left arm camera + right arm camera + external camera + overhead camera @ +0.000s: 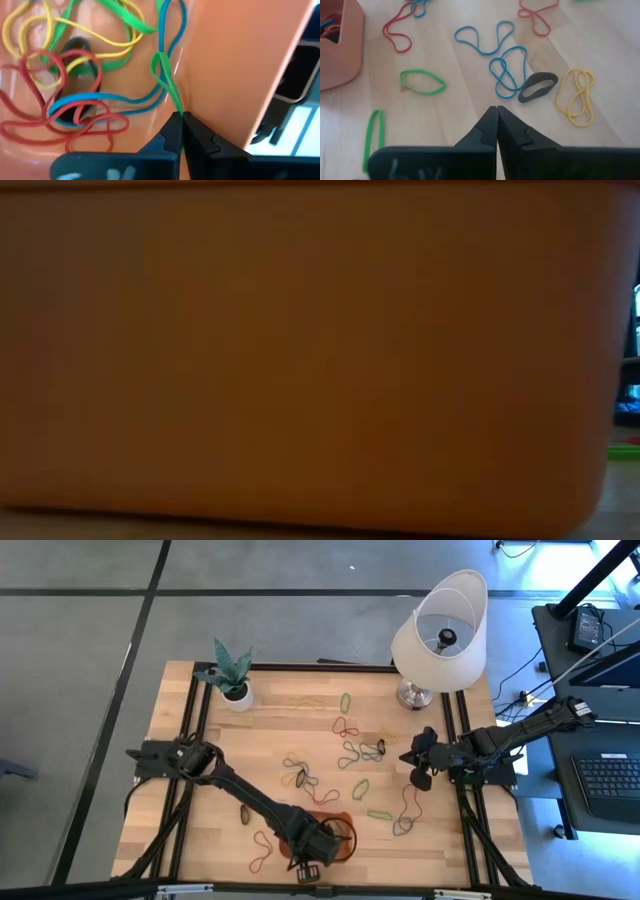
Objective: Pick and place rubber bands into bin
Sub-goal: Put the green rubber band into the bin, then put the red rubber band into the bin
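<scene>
In the bin (235,60) | left fingers (181,131) pinch green band (165,82) | right fingers (497,131) closed, empty | low view blocked.

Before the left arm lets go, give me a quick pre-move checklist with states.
1. Left gripper over the bin: ok, it is inside the bin.
2. Left gripper holding a band: ok, shut on the green rubber band.
3. Earlier bands in the bin: ok, several lie on its floor.
4. Right gripper clear of the bin: ok, shut, empty, above loose bands.
5. Band free to drop: cannot tell.
</scene>
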